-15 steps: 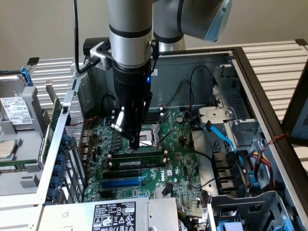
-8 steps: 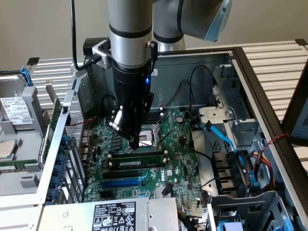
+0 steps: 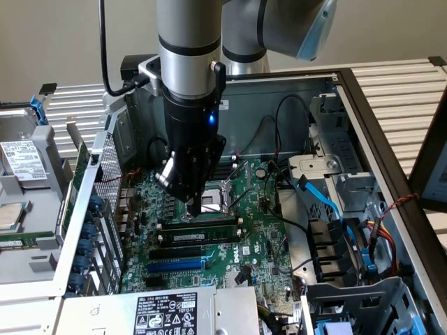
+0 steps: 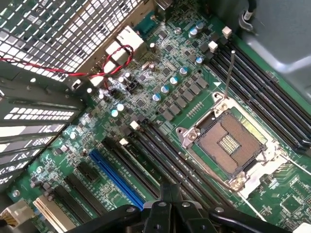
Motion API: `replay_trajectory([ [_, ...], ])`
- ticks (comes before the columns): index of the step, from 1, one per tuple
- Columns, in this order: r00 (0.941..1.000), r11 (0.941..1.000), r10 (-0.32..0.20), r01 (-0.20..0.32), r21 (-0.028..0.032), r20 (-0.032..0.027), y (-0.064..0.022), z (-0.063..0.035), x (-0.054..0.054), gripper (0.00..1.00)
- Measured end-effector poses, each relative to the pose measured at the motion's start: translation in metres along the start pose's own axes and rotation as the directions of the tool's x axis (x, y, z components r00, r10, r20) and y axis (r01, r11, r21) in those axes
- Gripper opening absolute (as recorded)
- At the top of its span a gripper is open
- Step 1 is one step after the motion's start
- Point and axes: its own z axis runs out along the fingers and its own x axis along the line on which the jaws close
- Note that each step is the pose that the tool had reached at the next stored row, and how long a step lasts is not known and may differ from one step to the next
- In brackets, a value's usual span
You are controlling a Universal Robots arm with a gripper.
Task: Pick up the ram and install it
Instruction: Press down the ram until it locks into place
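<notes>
My gripper point(image 3: 198, 209) hangs shut and empty just above the motherboard point(image 3: 258, 244), between the open CPU socket point(image 3: 225, 190) and the memory slots. The ram point(image 3: 213, 225), a long green stick, stands on edge in the slot right below my fingertips; I cannot tell whether they touch it. The stick has a white label point(image 3: 195, 238). In the wrist view my shut fingers point(image 4: 167, 194) hover over the long black slots point(image 4: 160, 155) next to the CPU socket point(image 4: 231, 143).
The board lies inside an open computer case point(image 3: 363, 112). A blue slot point(image 3: 174, 265) runs near the front. Black cables point(image 3: 279, 118) and a blue cable point(image 3: 318, 195) cross the exterior view's right, by a drive cage point(image 3: 349, 258). A perforated metal wall point(image 4: 63, 29) with red-black wires point(image 4: 97, 68) stands close by.
</notes>
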Motion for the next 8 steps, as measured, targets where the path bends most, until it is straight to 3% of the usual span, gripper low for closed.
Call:
replay_trajectory([
  [8, 0.9931, 0.993, 0.117, -0.117, -0.0086, 0.0015, 0.0, 0.0, 0.0, 0.11],
])
